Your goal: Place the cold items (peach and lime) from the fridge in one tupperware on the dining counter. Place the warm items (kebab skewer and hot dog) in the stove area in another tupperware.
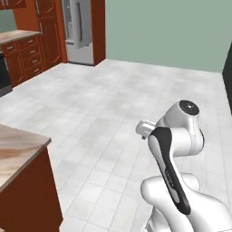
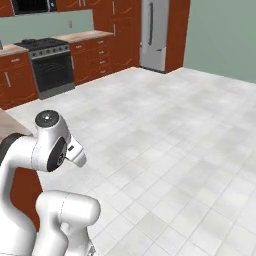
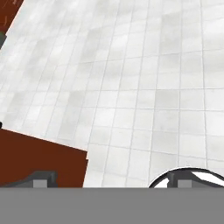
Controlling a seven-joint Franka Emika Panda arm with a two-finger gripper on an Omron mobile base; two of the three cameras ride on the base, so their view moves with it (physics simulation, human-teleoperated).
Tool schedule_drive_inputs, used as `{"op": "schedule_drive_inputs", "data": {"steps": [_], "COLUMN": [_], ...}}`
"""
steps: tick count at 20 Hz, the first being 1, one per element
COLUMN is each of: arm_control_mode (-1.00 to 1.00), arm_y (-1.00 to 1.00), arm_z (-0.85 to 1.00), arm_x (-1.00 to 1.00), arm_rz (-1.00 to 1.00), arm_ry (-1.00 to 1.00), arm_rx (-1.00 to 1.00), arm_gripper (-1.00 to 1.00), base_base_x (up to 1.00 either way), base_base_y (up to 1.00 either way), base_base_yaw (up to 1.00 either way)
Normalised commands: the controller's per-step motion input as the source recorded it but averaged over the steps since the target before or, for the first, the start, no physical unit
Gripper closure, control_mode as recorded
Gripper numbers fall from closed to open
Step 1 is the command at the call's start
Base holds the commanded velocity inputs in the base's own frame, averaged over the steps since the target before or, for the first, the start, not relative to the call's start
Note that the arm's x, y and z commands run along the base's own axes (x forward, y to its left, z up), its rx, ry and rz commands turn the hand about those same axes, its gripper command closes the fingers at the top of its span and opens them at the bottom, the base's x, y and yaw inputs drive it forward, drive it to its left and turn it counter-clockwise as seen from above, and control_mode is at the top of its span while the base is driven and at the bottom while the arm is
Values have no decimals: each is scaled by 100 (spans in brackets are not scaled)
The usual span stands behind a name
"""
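Observation:
The tall grey fridge (image 1: 79, 25) (image 2: 152, 35) stands shut at the far end of the room. The stove area (image 2: 49, 62) lies left of it among red-brown cabinets. A corner of the dining counter (image 1: 18, 147), with its marbled top, is close at my left. Its red-brown base (image 3: 39, 159) is under my hand. My gripper (image 3: 113, 179) is open with nothing between its fingertips (image 3: 43, 178), and it points down at the tiled floor. The arm is folded up over the base. The peach, lime, kebab skewer, hot dog and both tupperware are out of view.
A wide stretch of pale tiled floor (image 1: 104, 104) runs between me and the fridge. Red-brown drawer cabinets (image 1: 27, 56) with a light worktop line the left wall. A green wall (image 1: 172, 31) closes the far right side.

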Motion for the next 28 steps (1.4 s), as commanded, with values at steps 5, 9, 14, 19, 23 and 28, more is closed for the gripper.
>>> {"op": "schedule_drive_inputs", "data": {"steps": [5,9,14,19,23,28], "arm_control_mode": [100,100,100,100,100,100], "arm_y": [0,0,0,0,0,0], "arm_z": [0,0,0,0,0,0], "arm_x": [0,0,0,0,0,0], "arm_rz": [0,0,0,0,0,0], "arm_ry": [0,0,0,0,0,0], "arm_rx": [0,0,0,0,0,0], "arm_gripper": [-100,-100,-100,-100,-100,-100], "base_base_x": [100,100,100,100,100,100], "base_base_y": [-5,-28,-31,-35,-33,-23], "base_base_yaw": [40,37,33,26,22,18]}}
